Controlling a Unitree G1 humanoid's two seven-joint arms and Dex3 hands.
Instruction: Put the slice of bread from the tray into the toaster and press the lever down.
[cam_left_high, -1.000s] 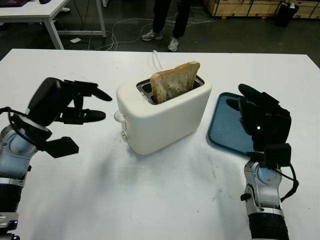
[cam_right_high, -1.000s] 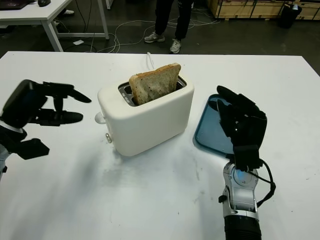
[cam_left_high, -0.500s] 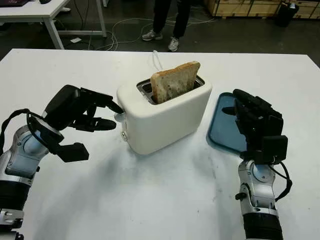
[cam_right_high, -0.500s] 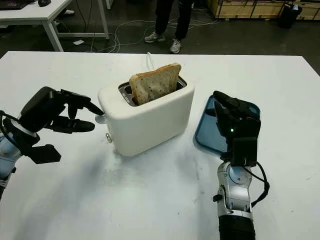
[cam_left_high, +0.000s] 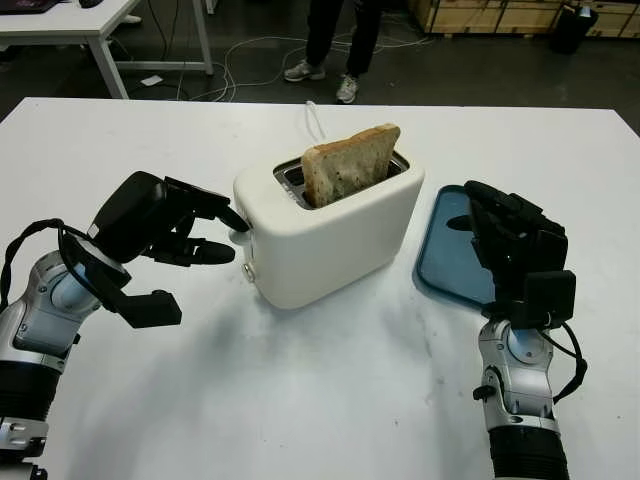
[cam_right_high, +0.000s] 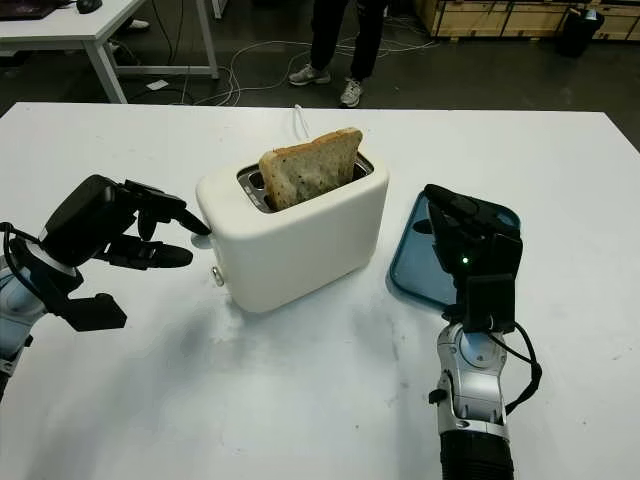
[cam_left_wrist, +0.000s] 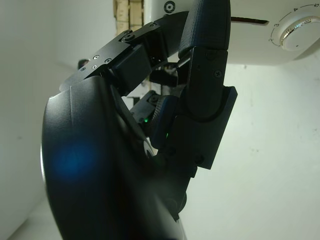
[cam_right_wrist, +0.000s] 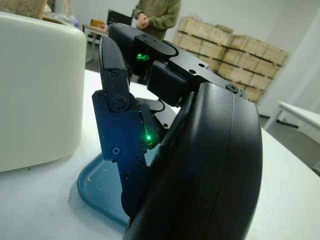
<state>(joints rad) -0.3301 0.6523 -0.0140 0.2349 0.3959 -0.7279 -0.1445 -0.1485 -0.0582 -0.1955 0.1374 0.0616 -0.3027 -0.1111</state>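
Upright in white toaster (cam_left_high: 330, 225), browned bread slice (cam_left_high: 348, 162), left robot hand (cam_left_high: 190, 222) nearly closed at lever, right robot hand (cam_left_high: 510, 240) partly closed over tray (cam_left_high: 445, 262)

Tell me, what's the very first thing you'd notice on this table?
The white toaster in the middle of the table, with a slice of bread sticking up out of its slot. The robot's left hand reaches in with a fingertip at the lever on the toaster's end. The right hand is partly closed above the blue tray on the other side.
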